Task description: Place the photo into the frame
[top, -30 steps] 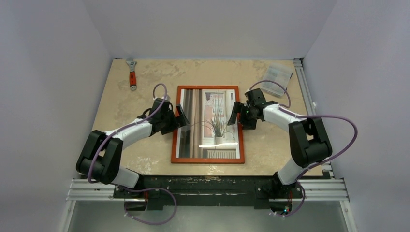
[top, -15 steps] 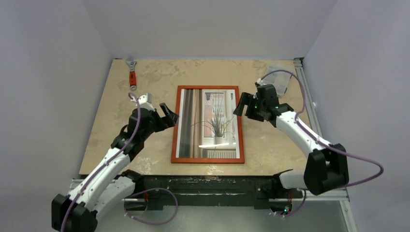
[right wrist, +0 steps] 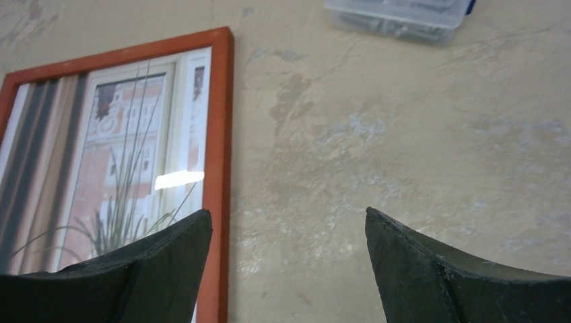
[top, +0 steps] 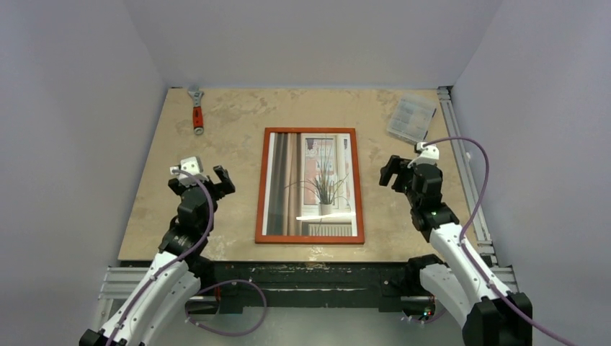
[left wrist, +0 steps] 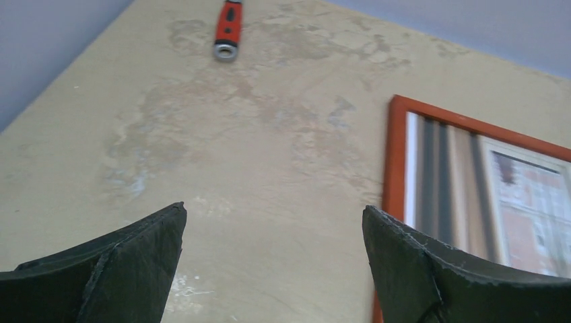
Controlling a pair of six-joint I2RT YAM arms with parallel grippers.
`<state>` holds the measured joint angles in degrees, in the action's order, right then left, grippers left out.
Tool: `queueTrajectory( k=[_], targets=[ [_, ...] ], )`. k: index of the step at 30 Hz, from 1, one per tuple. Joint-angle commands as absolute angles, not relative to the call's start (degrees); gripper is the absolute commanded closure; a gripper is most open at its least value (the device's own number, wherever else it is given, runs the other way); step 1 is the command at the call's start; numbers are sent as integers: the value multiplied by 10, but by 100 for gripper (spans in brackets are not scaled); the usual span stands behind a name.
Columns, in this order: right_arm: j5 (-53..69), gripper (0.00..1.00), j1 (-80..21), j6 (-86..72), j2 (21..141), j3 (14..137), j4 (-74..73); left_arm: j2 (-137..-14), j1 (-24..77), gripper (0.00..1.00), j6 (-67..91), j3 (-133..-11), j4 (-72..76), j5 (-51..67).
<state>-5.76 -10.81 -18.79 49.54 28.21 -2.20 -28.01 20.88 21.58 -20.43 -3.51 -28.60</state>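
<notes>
The orange-brown frame (top: 261, 189) lies flat in the middle of the table, and the photo (top: 311, 186) of a grassy plant at a window sits inside its border, picture side up. My left gripper (top: 209, 176) hangs open to the left of the frame, well apart from it. In the left wrist view the frame (left wrist: 394, 155) shows past the right finger, with the photo (left wrist: 471, 195) beside it. My right gripper (top: 395, 173) hangs open to the right of the frame, holding nothing. The right wrist view shows the frame (right wrist: 220, 121) and photo (right wrist: 121, 148) at left.
A red-handled wrench (top: 196, 112) lies at the back left, also seen as the wrench (left wrist: 227, 27) in the left wrist view. A clear plastic box (top: 412, 117) sits at the back right; the box (right wrist: 397, 13) shows at the top of the right wrist view.
Both arms have drawn back from the frame's sides upward and outward. The photo and frame have stayed put.
</notes>
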Motion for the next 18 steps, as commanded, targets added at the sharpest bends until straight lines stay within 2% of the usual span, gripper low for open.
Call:
queueTrajectory(
  k=[1, 6, 11, 18],
  targets=[
    [-158, 18, -108, -114, 454, 224, 107, -329, 193, 0, 139, -166, 83, -406],
    [-213, 19, -108, -102, 474, 140, 228, -419, 170, 0, 98, -138, 196, -396],
    [-213, 21, -108, -54, 522, 51, 444, -525, 95, 0, 78, -96, 372, -296],
    [-241, 19, -96, -38, 660, 85, 576, -675, 25, 0, 49, -108, 559, -147]
  ],
)
